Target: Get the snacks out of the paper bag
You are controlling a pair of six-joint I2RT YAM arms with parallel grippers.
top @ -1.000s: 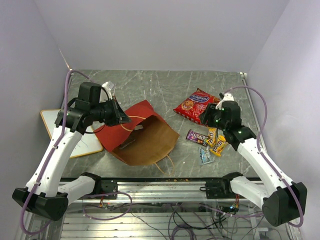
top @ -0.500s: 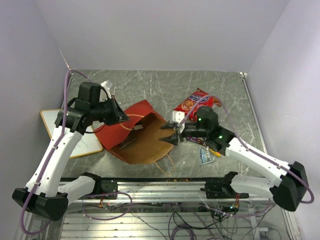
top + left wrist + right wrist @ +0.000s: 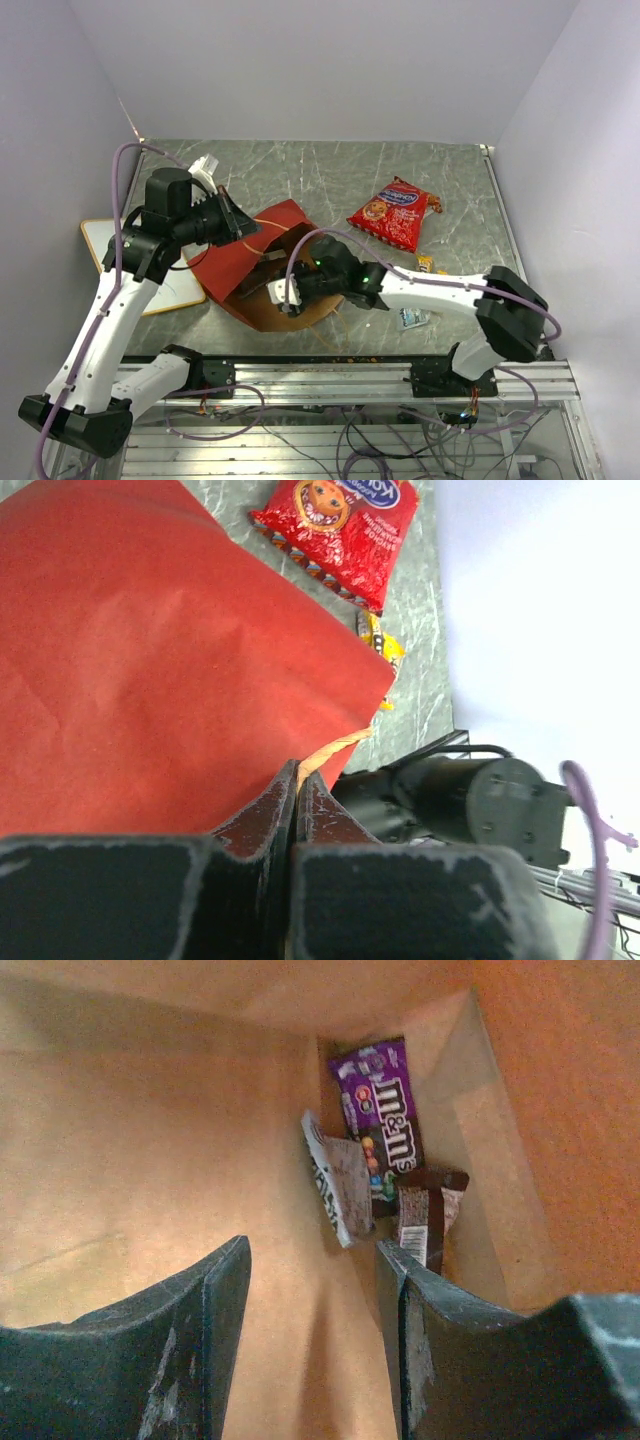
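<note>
Grey marbled table (image 3: 330, 170) between plain pale lilac walls (image 3: 300, 60), even light

1. Purple packet (image 3: 385, 1110), right wrist view: white lettering reads "m&m's", running along the length of the packet.
2. Red chip bag (image 3: 335, 530), left wrist view: blue logo with white letters, cut off by the frame edge; only "Kr" is legible.
3. White packet (image 3: 338, 1185): dark print, not legible.
</note>
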